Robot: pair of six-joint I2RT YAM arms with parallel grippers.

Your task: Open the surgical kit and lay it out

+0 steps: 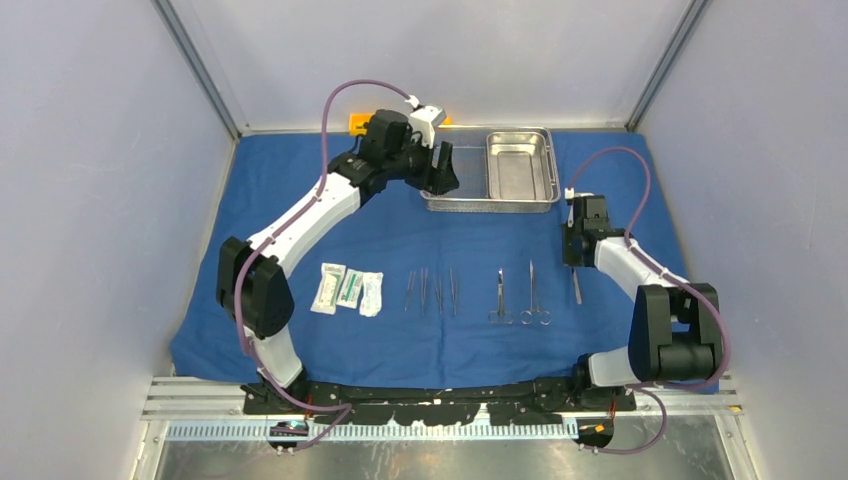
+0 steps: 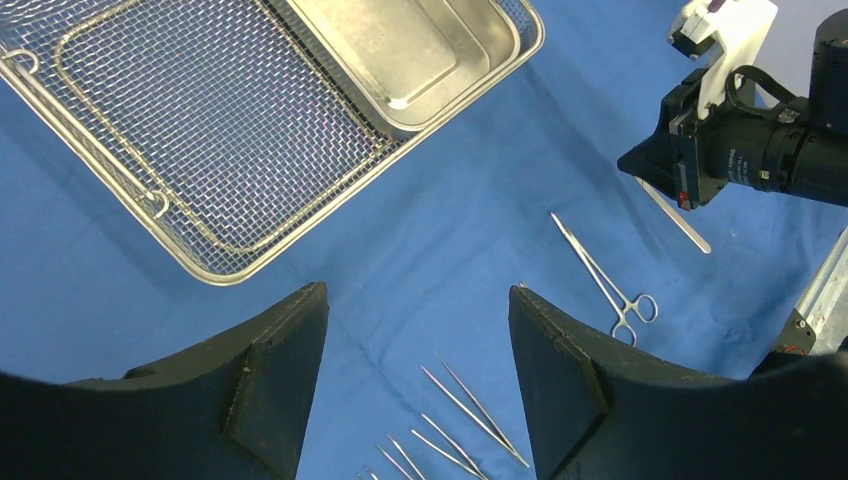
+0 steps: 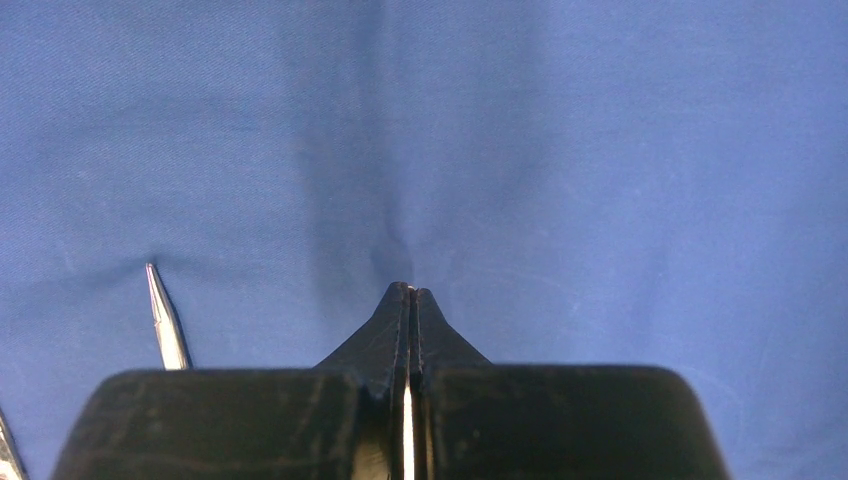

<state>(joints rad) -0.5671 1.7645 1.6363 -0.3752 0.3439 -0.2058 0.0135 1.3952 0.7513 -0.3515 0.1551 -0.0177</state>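
We're looking into a robotics lab test cell. Blank pale panel walls [image 1: 90, 180] box in the bench, and slanted metal corner posts [image 1: 198, 70] rise beyond the left gripper [image 2: 418, 290]. On the near side of the right gripper [image 3: 410, 290], an aluminium rail [image 1: 190, 400] carries both arm bases. Beneath both grippers a blue cloth wrap [image 1: 470, 240] is spread, with steel instruments [image 1: 500, 290] lined up in a row.
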